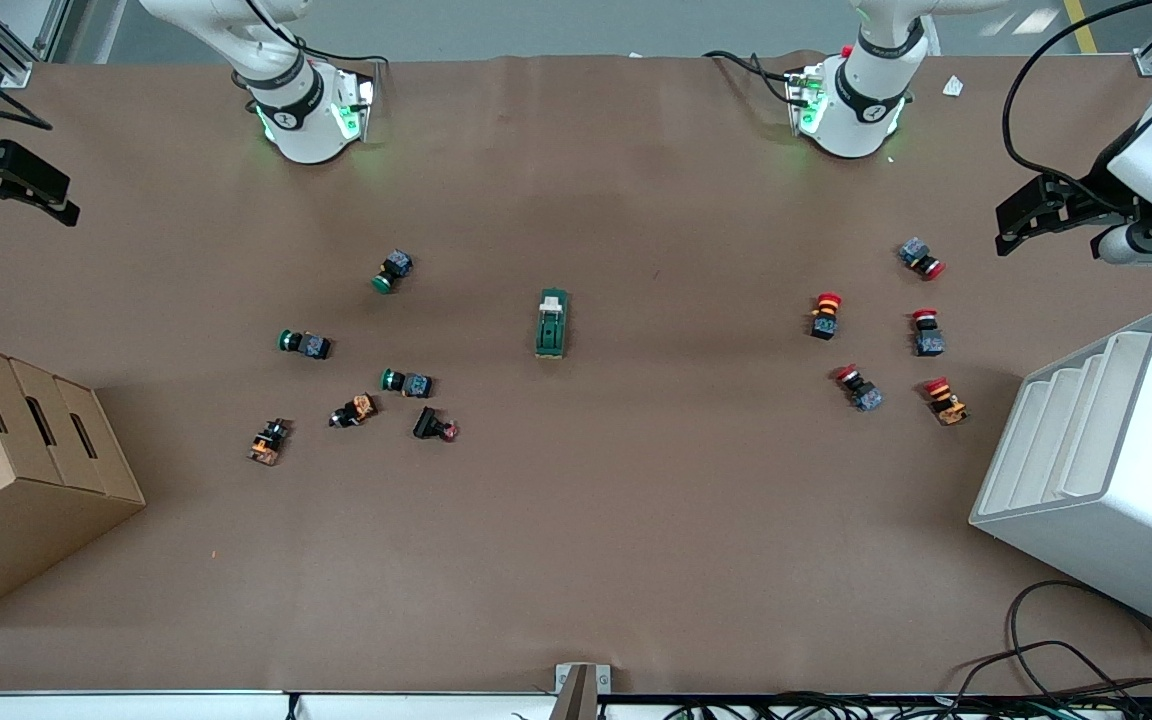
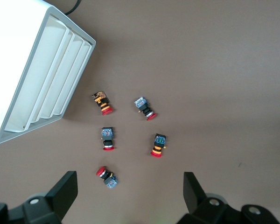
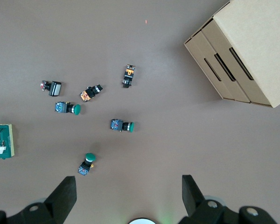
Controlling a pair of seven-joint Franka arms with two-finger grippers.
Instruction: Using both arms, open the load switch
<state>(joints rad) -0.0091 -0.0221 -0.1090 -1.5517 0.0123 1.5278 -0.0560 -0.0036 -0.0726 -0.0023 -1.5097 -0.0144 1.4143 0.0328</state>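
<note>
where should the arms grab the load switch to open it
Probably one arm pins the dark-green body of the load switch across its two long sides, coming straight down, since it lies flat and alone mid-table. The other takes the white lever end, farther from the front camera. Left gripper and right gripper both wait open, off to the table ends.

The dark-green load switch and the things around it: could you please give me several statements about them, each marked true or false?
1. The dark-green rectangular load switch lies on the brown table between the two button groups. True.
2. The left claw grips the switch. False: it hangs open near the white ridged plastic bin.
3. The red-capped push buttons lie toward the left arm's end. True.
4. The tan cardboard box sits among the red buttons. False: it stands at the right arm's end.
5. The right claw is shut. False: it is open, above the green-capped push buttons.
</note>
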